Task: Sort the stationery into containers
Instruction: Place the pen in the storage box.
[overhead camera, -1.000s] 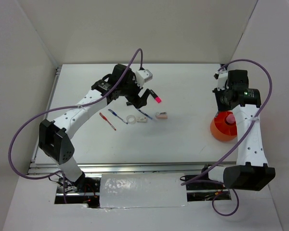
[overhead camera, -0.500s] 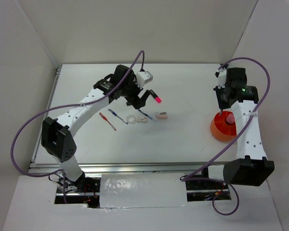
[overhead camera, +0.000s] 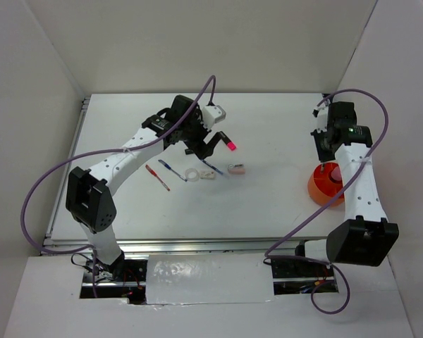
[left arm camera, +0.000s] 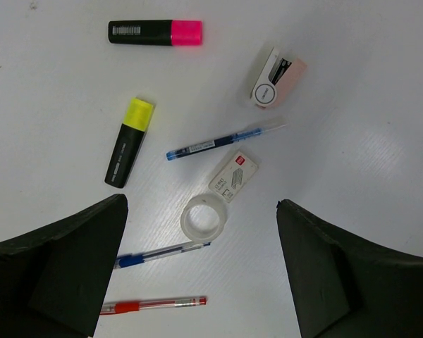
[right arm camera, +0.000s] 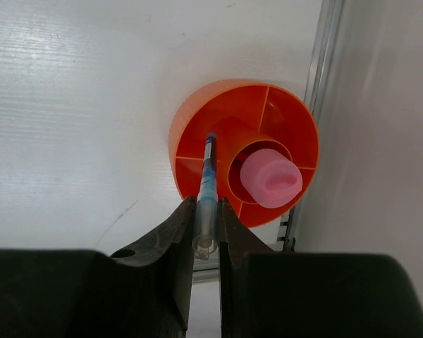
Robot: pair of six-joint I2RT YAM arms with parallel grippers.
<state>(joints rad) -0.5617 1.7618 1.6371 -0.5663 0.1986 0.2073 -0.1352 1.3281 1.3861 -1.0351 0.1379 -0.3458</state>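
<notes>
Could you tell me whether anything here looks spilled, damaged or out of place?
Nothing stands out. The orange cup stands upright with the pink tube in its centre ring, the right hand holds a pen over it, and the other stationery lies loose under the open left hand.

Overhead camera sees the whole table (overhead camera: pixel 268 204); wrist cameras look down closely.

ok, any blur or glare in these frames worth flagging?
Left wrist: sharp down to the print on the pink-capped highlighter; its own jaws are dark, soft blobs. Right wrist: orange cup and held pen crisp, streaky sheen on the table. Top external: flat light, faint shadows, no glare.
</notes>
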